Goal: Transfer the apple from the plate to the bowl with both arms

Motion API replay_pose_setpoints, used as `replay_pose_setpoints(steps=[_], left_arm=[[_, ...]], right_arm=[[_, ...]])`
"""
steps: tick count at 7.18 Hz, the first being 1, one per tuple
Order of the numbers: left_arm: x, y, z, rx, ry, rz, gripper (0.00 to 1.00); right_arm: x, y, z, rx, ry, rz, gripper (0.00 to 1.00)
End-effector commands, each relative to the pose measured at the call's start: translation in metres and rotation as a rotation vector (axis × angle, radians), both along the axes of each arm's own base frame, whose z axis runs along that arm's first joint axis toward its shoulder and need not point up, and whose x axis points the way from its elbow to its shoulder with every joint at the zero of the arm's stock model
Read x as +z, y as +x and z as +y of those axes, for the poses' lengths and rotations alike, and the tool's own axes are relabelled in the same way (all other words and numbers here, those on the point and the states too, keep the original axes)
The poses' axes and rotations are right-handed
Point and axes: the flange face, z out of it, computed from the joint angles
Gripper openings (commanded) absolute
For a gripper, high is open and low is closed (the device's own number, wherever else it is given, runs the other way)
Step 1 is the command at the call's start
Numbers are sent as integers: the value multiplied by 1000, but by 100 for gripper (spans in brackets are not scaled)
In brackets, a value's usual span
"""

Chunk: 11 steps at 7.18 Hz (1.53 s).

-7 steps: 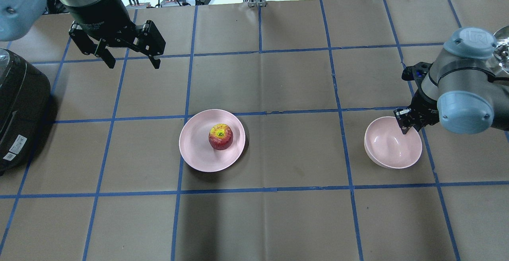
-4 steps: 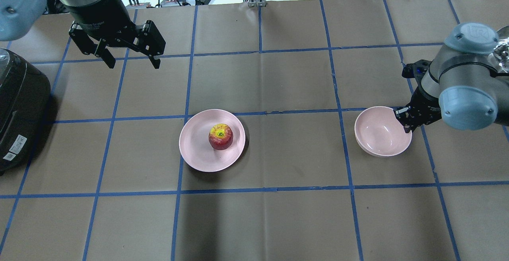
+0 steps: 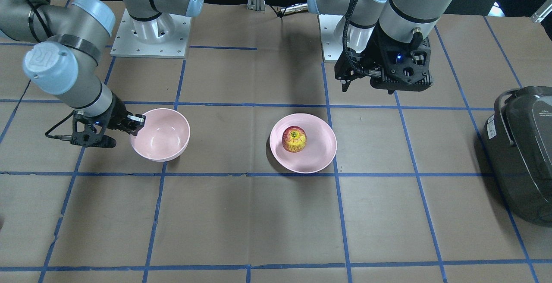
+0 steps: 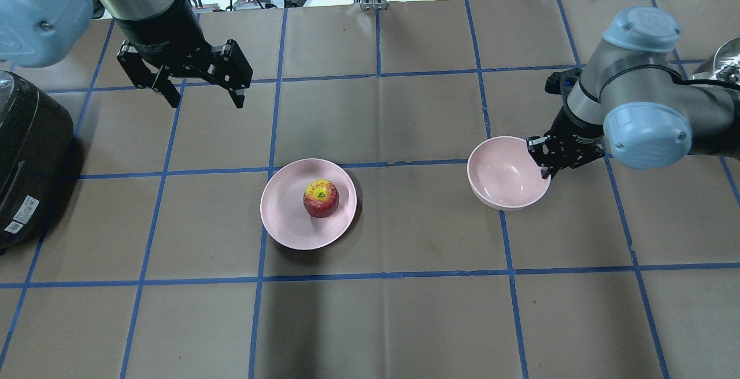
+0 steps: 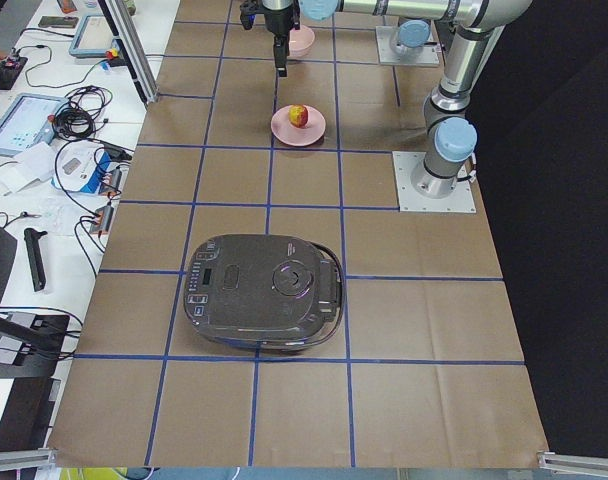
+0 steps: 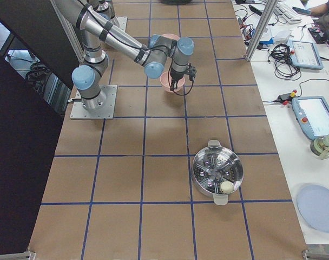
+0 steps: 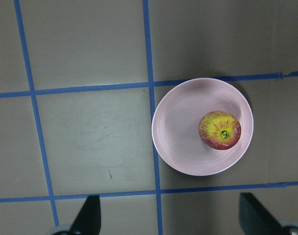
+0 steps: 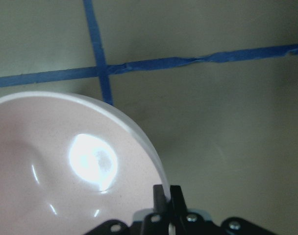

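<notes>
On bowl (image 4: 502, 178) rim, right fingers (image 4: 543, 165) clamp

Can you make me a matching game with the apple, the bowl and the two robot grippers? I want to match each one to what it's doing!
Things:
1. apple
2. bowl
3. left gripper
4. right gripper

States:
A. pinching the bowl's rim
B. sitting on the plate
C. open, holding nothing
D. empty inside

Pairs: 1-B, 2-D, 3-C, 4-A
</notes>
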Motion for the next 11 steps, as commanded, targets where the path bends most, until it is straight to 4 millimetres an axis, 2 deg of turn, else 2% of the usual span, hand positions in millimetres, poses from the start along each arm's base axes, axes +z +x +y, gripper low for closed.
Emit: replay_pose_setpoints(steps=[1,2,3,4,5,6,7,8,9,11], left_arm=[[-24,-31,6,-18,45,-8,100],[-45,-66,19,13,52,-24,100],[-80,-94,30,-17,15,-22,100],[-130,-103,26,-31,-109,7,100],[-180,-109,33,-47,-171,27,100],[-221,-120,50,-92,-124,17,100],[-244,-151,63,-198,-103,1,100],[-253,-150,60,-335,-110,-59,100],[-261,-148,60,-457,-91,-81,100],[-262,-144,60,-654,-71,-99,100]], right_arm=[[-18,60,9,-24,41,-12,3],[-24,72,10,-28,48,-30,3],[-29,78,10,-50,62,-70,4],[-35,80,10,-57,81,-86,22],[-33,79,9,-114,85,-76,84],[-29,78,6,-154,75,-55,100],[-22,77,3,-151,59,-56,100],[-7,69,-9,-156,30,-48,100],[24,57,-28,-133,-39,30,100],[95,41,-51,-148,-100,65,100]])
